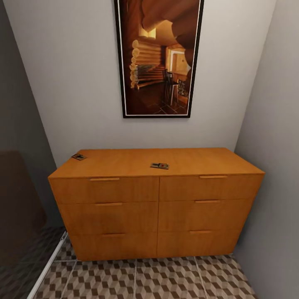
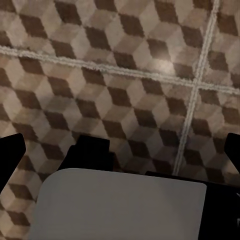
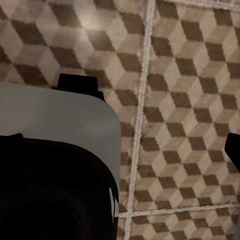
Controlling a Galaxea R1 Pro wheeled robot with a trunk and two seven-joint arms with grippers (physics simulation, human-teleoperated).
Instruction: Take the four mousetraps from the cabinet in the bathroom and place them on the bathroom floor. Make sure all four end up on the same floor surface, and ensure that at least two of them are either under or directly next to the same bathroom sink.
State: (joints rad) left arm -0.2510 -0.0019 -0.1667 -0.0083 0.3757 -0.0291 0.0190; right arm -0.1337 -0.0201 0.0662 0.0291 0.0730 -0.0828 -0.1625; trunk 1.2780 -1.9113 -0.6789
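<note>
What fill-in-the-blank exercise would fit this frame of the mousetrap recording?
1. The number of mousetraps lying on the cabinet top is ___.
2. All the cabinet's drawers are ___.
3. On the wall above the cabinet hangs a framed ___.
4. The left wrist view looks down at the cube-patterned ___.

Missing words: two (left mousetrap, middle mousetrap); shut; picture; floor.
</note>
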